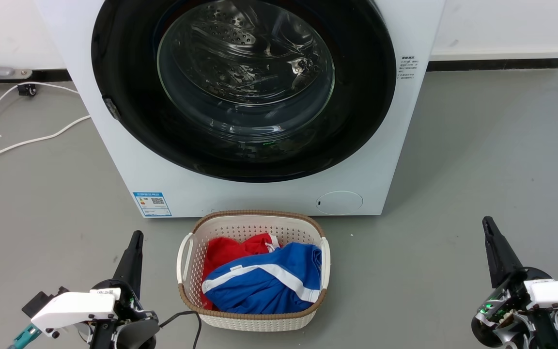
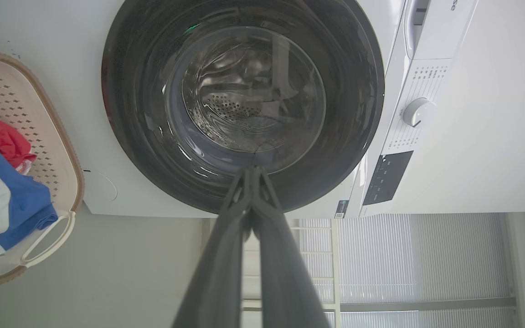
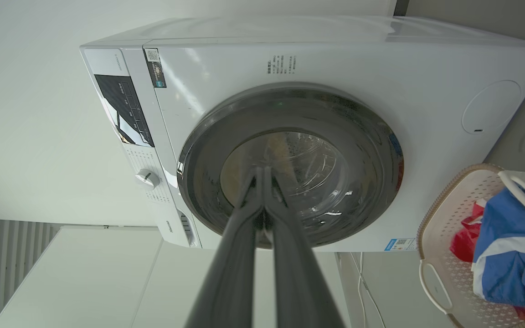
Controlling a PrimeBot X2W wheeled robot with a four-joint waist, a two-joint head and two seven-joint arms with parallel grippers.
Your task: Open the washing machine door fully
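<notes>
- My left gripper (image 1: pixel 136 238) and right gripper (image 1: pixel 488 226) hang over the smooth grey floor (image 1: pixel 477 160), each with its fingers pressed together.
- The large round glossy black washing machine door (image 1: pixel 243 87) sits shut on the white machine (image 1: pixel 162 174) against the white wall (image 1: pixel 502 24).

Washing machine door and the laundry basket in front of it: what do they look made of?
The washing machine door: outer ring looks like glossy black plastic, judging by its soft reflections; the bulging centre looks like clear glass, since the perforated steel drum shows through. The laundry basket: matte cream plastic, moulded with small holes, its brown rim probably woven-look plastic rather than real wicker.
</notes>
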